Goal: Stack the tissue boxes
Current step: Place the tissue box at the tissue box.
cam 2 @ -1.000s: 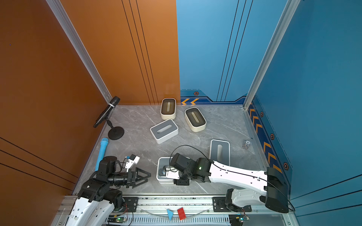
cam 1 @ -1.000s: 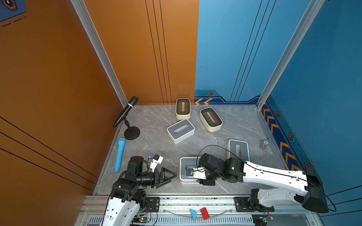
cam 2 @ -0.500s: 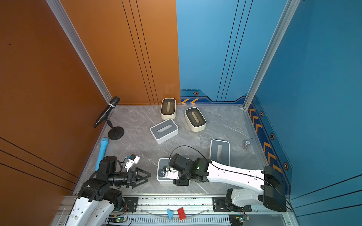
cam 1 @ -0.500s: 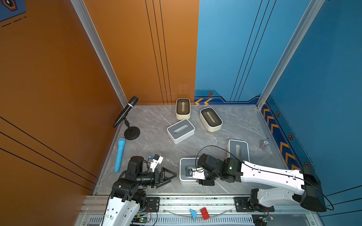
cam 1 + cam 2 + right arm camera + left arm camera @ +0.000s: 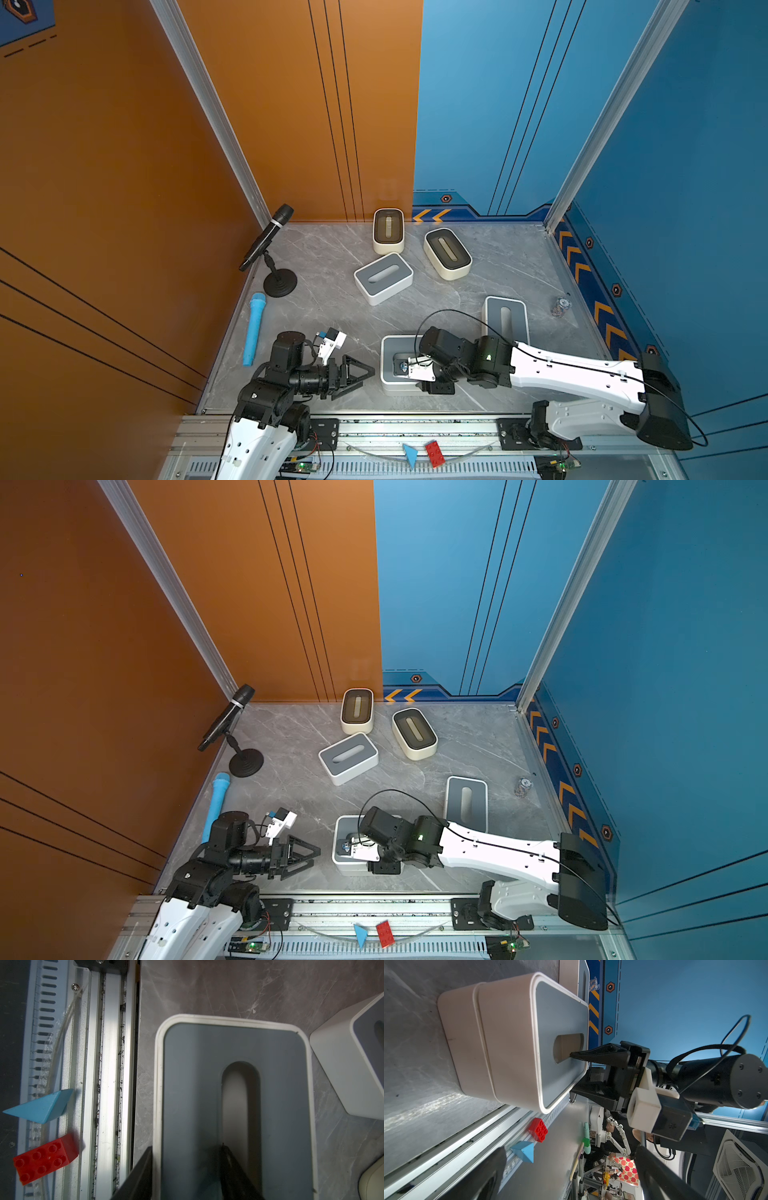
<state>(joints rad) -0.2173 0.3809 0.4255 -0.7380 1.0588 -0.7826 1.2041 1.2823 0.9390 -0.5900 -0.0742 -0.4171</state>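
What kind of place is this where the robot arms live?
Probably a robot lab's test booth: a left arm and right arm bolted to a metal rail, an orange wall and blue wall around a small table, tissue boxes to practise on.

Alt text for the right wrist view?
The right gripper clamps one side of a grey-lidded tissue box, one finger in its slot, one outside its wall. Another grey-lidded box stands beside it; a blue wedge and a red brick lie on the rail.
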